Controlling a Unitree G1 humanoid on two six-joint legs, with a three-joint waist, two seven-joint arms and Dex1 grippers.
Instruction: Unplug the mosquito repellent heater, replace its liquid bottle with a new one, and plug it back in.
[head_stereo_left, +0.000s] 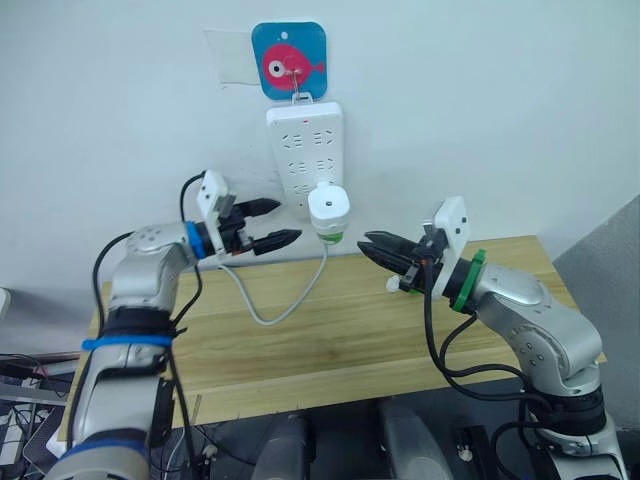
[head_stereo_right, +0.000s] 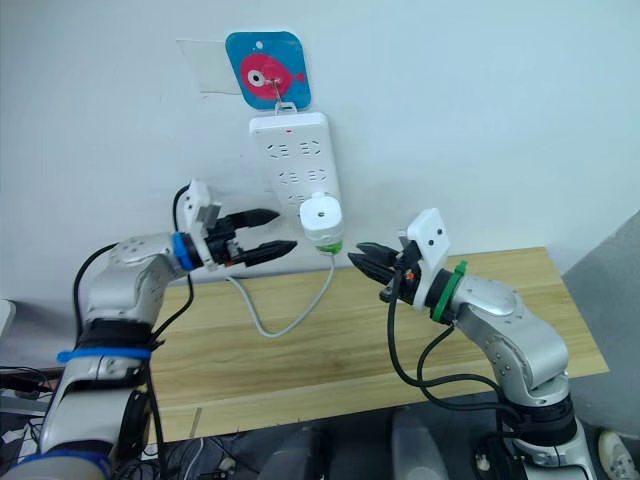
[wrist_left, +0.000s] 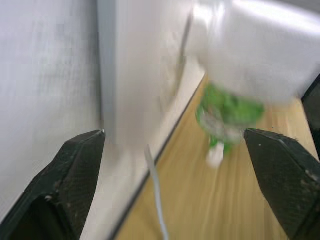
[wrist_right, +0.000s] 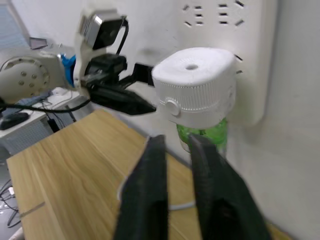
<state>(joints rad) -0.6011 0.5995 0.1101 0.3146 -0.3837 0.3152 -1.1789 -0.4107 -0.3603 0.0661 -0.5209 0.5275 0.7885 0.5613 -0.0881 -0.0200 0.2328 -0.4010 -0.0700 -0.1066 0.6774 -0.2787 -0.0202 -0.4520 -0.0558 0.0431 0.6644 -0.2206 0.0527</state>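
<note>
White mosquito repellent heater (head_stereo_left: 329, 208) sits plugged into the wall-hung power strip (head_stereo_left: 305, 150), green bottle beneath, while the left gripper (head_stereo_left: 272, 224) opens wide beside it and the right gripper (head_stereo_left: 374, 249), nearly closed, waits nearby

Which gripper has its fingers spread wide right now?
The left gripper, beside the mosquito repellent heater, is spread wide. The right gripper has its fingers nearly together.
</note>
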